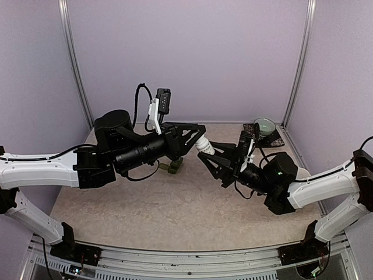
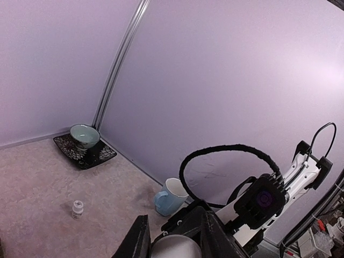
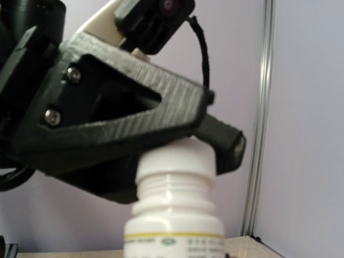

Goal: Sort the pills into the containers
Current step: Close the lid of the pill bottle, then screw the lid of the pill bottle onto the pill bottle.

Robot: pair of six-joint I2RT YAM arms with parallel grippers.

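A white pill bottle (image 1: 205,146) hangs in the air between the two arms, above the table. My left gripper (image 1: 200,136) is shut on its white cap (image 3: 176,161), and that cap fills the space between the dark fingers (image 2: 137,242). My right gripper (image 1: 213,157) is shut on the bottle's body (image 3: 174,226) from below. Its own fingers are out of the right wrist view. The containers (image 1: 173,167), a small dark green strip, lie on the table under the left gripper. No pills show.
A pale blue mug (image 2: 171,196) stands by the right wall. At the back right corner a green bowl (image 2: 84,135) sits on a dark saucer (image 2: 102,156). A small white vial (image 2: 78,209) stands on the table. Walls enclose three sides.
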